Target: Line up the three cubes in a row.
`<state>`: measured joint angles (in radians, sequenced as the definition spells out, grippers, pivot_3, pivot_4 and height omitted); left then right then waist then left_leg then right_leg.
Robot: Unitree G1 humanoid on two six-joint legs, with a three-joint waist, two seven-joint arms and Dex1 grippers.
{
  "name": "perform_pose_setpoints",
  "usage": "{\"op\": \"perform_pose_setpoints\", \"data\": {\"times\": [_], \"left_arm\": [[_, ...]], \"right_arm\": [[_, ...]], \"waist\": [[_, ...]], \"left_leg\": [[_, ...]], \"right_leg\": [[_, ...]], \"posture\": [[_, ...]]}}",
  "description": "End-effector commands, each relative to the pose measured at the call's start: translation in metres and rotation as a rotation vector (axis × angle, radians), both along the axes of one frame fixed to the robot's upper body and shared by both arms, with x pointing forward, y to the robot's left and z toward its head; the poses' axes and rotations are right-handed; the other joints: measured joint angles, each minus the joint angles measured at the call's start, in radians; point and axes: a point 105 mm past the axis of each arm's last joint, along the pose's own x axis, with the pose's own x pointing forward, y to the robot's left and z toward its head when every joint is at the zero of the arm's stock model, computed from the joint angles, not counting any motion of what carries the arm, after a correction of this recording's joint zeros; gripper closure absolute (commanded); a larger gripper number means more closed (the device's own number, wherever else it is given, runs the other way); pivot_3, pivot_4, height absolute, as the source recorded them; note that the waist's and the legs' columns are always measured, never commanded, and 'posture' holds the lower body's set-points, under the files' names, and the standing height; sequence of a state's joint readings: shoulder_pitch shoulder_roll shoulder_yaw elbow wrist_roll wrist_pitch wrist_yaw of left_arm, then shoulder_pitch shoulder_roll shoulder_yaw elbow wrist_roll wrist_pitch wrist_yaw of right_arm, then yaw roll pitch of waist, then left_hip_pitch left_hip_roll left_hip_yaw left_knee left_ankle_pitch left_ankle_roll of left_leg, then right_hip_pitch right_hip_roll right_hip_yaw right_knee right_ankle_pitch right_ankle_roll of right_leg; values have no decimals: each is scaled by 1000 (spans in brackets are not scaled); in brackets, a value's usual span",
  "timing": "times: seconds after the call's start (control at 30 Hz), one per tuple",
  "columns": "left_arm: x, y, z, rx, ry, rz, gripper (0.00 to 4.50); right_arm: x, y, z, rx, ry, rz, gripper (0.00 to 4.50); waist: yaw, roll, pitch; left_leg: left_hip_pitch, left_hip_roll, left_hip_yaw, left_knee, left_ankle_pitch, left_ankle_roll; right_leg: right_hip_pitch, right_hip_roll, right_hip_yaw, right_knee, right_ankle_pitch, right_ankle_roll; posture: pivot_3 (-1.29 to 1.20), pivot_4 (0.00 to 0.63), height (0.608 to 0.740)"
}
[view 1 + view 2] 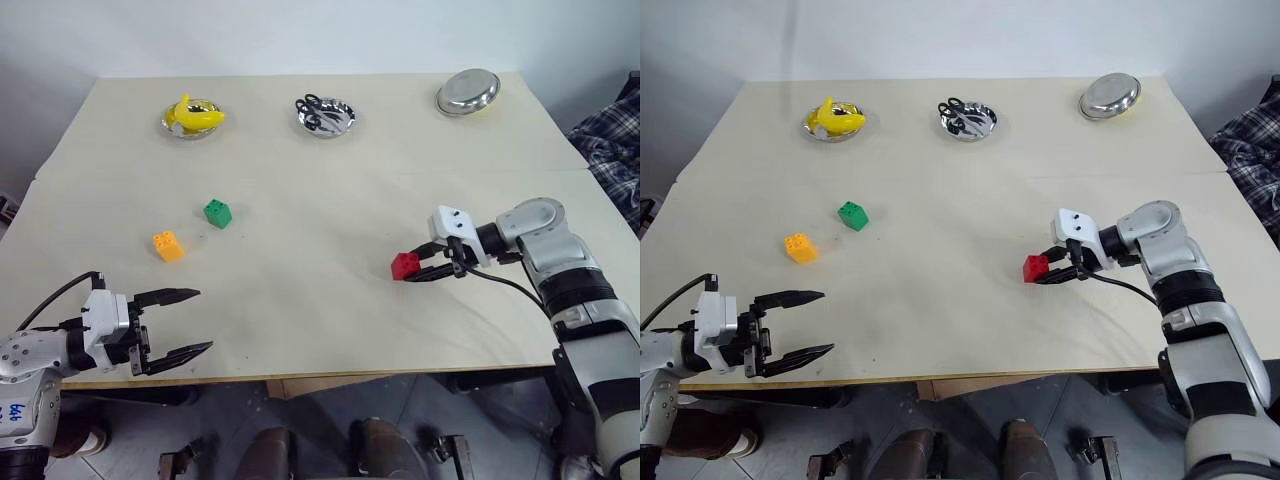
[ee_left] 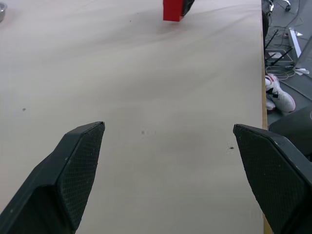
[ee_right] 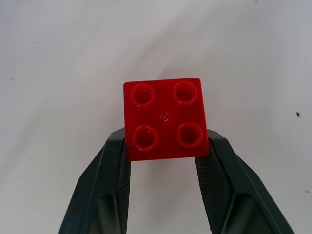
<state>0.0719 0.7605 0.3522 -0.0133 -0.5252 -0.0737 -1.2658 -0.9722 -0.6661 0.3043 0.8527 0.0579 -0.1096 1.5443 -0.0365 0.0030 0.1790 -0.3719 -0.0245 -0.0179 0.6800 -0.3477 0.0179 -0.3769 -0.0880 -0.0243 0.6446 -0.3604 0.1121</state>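
Right wrist view: studded red cube (image 3: pixel 165 119)

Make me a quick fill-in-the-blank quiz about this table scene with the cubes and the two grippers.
1. The right gripper is shut on the ____ cube.
2. The left gripper hangs ____, holding nothing.
3. The cube nearest the orange cube is the ____ one.
4. The yellow toy lies in a ____ dish.

Missing words: red; open; green; metal

right gripper (image 1: pixel 1048 272) clamps red cube (image 1: pixel 1036 267) | green cube (image 1: pixel 852 215), orange cube (image 1: pixel 800 247) (well apart, leftward)
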Motion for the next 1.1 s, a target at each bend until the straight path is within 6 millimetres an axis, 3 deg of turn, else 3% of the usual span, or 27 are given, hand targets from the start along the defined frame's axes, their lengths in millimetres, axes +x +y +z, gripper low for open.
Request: {"op": "perform_pose_setpoints", "data": {"times": [0.03, 0.33, 0.53, 0.67, 0.83, 1.07, 1.1], "left_arm": [[-3, -1, 7, -8, -33, 3, 0], [-4, 0, 8, -7, -38, 18, 0], [-3, -2, 8, -6, -39, 13, 0], [-1, -4, 8, -8, -38, 10, 0], [-1, 2, 8, -14, -37, 42, 0], [-12, 44, -1, -80, -32, 334, 0], [-15, 59, -2, -113, -44, 434, 0]], "right_arm": [[-2, 3, 2, -14, 1, 66, 3005], [-6, -3, -8, -101, 7, 106, 3005], [-7, -1, -4, -69, 21, 94, 3005], [-5, 2, 2, -25, 11, 89, 1717], [-5, 3, 24, 56, -46, 88, 98], [-28, -15, 60, 268, -190, 98, 38], [-35, -18, 65, 335, -210, 96, 38]], "waist": [[0, 0, 0], [1, 0, 0], [5, 0, 0], [5, 0, 0], [5, 0, 0], [9, 1, 1], [9, 1, 1]], "left_leg": [[0, 0, 0, 0, 0, 0], [0, 0, 0, 2, 0, 0], [1, 0, 0, 2, 0, 0], [1, 0, 0, 2, 0, 0], [1, 0, 0, 2, 0, 0], [0, 0, -1, 0, -1, 0], [0, 0, -1, 0, -1, 0]], "right_leg": [[0, 0, 0, 0, 0, 0], [0, 0, 0, 0, 0, 0], [0, 0, 0, 0, 0, 0], [0, 0, 0, 0, 0, 0], [0, 0, 0, 0, 0, 0], [1, 0, 0, -1, 0, 0], [1, 0, -1, -1, 0, 0]], "posture": [[0, 150, 740], [0, 150, 740], [0, 150, 740], [0, 150, 740], [0, 150, 740], [0, 150, 740], [0, 150, 740]]}}
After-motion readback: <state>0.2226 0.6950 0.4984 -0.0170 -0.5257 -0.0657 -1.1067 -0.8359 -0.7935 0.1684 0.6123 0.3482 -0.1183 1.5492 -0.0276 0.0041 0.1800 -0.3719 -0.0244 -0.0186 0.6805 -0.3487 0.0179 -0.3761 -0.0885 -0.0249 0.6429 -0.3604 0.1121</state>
